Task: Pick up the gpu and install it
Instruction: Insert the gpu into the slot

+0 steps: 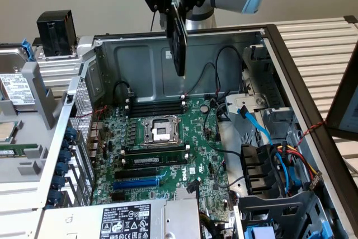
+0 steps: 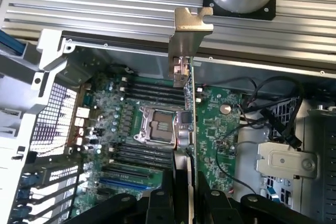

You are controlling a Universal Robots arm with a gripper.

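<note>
One card — the gpu (image 1: 179,43) hangs edge-on, top centre of the exterior view, clamped in the gripper (image 1: 174,8), over the memory sticks (image 1: 156,105) and motherboard (image 1: 193,138); case wall (image 1: 140,62) behind — open gap beneath.

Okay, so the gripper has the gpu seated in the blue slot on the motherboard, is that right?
Not quite. The gripper has the gpu held in the air above the motherboard, not seated. The blue slot is empty. The exterior view shows this.
</note>
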